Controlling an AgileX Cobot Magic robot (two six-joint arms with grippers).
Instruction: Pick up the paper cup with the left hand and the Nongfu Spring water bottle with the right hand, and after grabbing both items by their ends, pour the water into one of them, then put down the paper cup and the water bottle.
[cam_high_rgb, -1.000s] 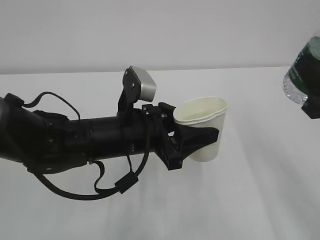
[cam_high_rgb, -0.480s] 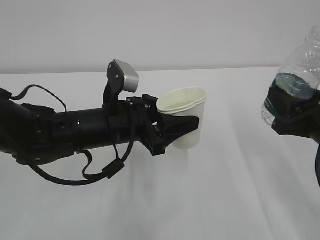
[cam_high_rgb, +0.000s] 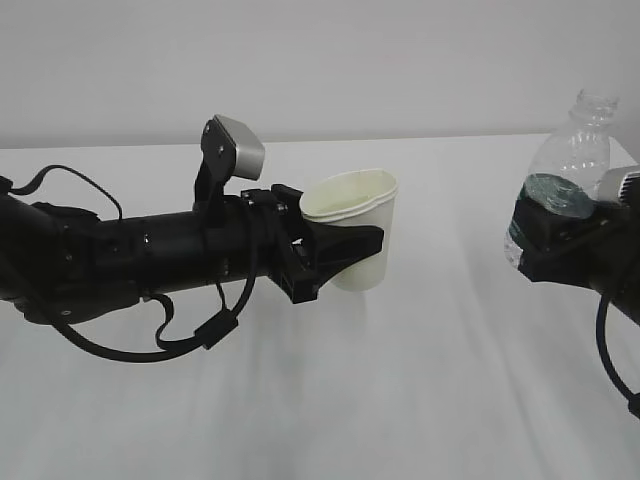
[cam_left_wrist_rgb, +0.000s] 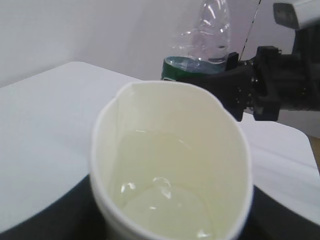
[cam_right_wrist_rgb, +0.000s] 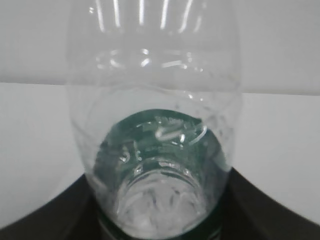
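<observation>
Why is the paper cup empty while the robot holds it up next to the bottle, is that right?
Not quite. The paper cup is not empty: the left wrist view shows clear water pooled at its bottom. The rest is right; it is held up near the bottle.

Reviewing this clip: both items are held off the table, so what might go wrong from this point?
1. The paper cup holds water, and the left gripper squeezes its thin wall into an oval; a hard set-down or tighter squeeze might slop water over the rim.
2. The Nongfu Spring water bottle has no cap and looks nearly upright in the right gripper; any tilt on the way down could spill what is left inside.
</observation>
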